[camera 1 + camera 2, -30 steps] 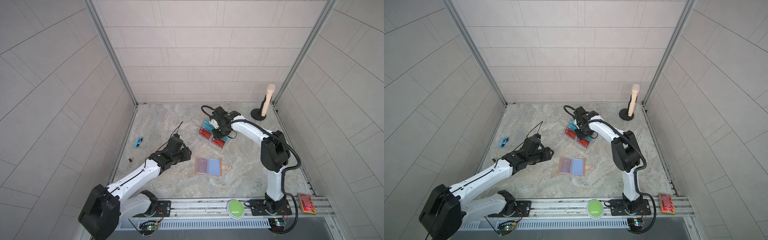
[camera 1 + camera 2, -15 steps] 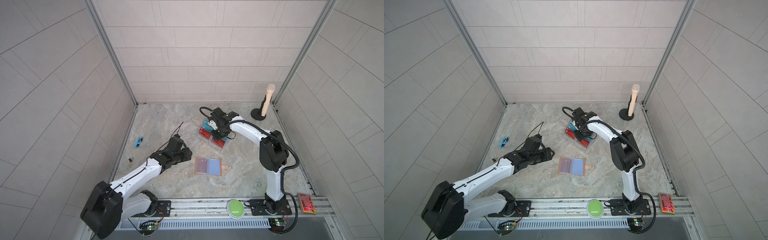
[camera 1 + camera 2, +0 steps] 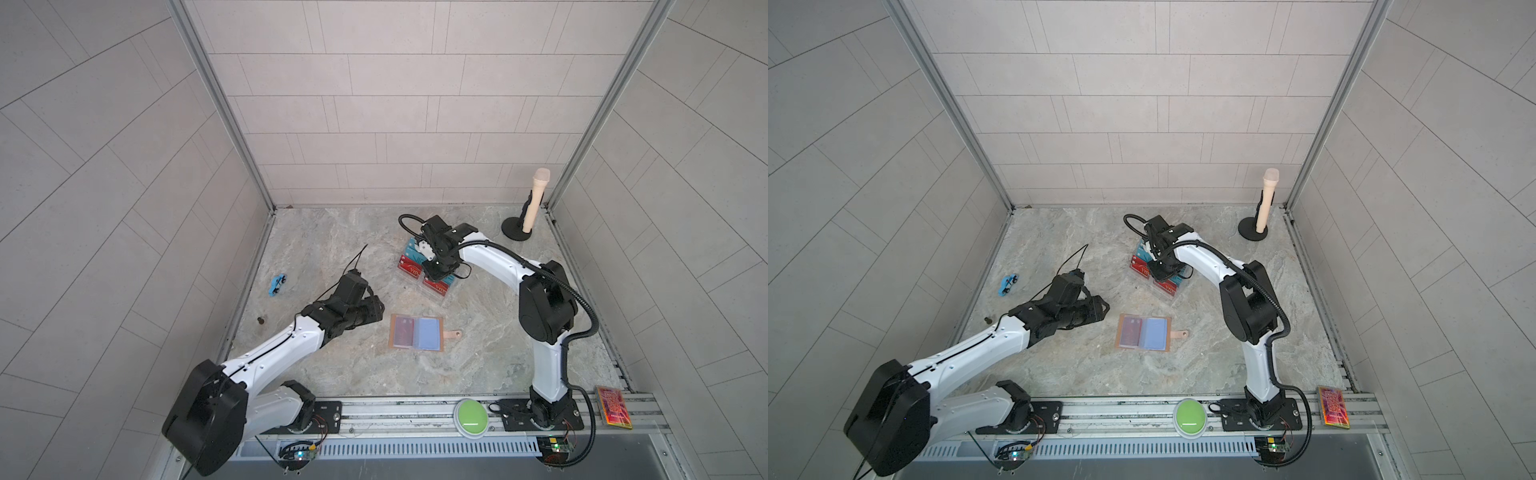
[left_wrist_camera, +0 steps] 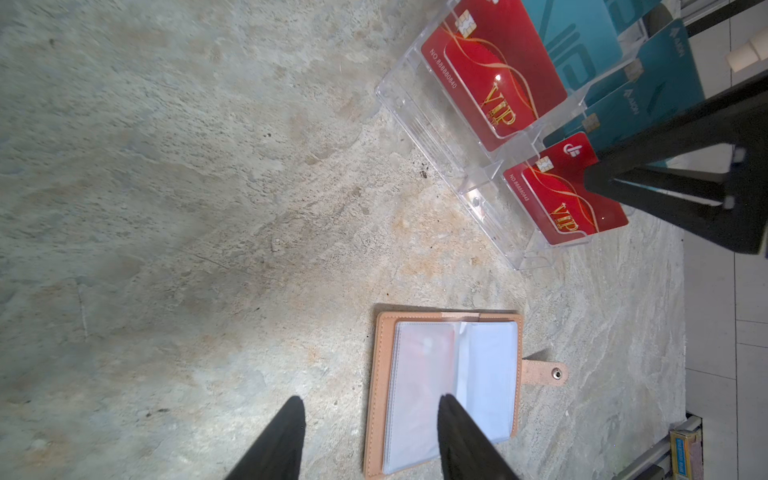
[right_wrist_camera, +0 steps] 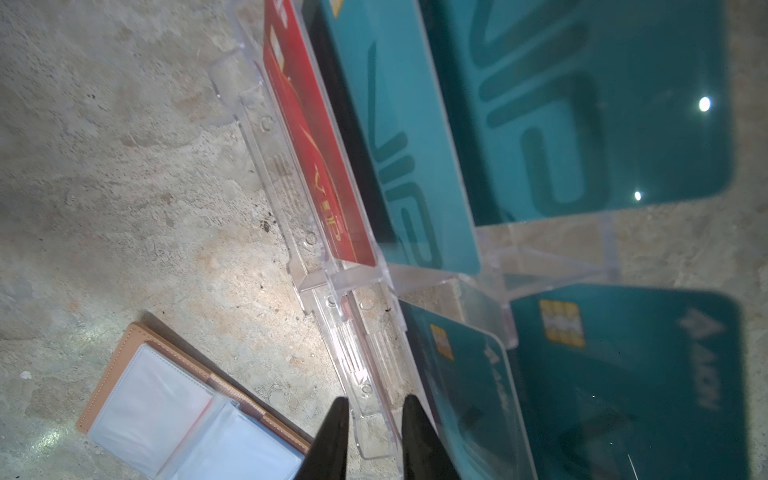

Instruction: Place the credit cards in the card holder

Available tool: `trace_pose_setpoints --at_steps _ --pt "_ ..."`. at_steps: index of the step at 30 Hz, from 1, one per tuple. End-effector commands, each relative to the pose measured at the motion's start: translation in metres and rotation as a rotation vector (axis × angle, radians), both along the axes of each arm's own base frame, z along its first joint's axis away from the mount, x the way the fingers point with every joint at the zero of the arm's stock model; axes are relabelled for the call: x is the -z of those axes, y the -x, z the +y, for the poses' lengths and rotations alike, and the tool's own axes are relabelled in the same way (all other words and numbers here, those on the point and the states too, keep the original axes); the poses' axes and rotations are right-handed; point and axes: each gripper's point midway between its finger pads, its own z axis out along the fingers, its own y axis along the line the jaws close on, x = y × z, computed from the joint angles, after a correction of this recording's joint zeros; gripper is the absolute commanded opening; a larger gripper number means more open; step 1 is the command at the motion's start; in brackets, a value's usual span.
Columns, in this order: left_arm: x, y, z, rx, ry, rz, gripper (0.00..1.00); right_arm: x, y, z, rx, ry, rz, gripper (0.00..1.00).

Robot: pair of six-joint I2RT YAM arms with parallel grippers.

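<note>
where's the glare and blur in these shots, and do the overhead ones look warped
Right wrist view: the teal-blue plastic cards near the lens are soft, with two glints; left wrist view: a bright patch washes the marble-patterned floor and the pale pockets of the tan-pink leather card holder; both top views: sharp, walls splayed by the wide lens.
</note>
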Motion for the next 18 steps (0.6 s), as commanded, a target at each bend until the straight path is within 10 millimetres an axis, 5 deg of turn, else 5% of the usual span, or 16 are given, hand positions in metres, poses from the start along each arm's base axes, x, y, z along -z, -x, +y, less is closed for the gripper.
trace_pose_setpoints --at_steps 1,18 --pt "0.0004 -0.0020 0.0015 -0.007 0.001 0.006 0.55 0.0081 0.0124 0.0029 -0.056 0.006 0.055 0.26" --pt "0.0027 -0.0003 0.0029 -0.018 0.013 0.017 0.55 0.0088 0.0122 0.0001 -0.084 0.036 0.058 0.10"
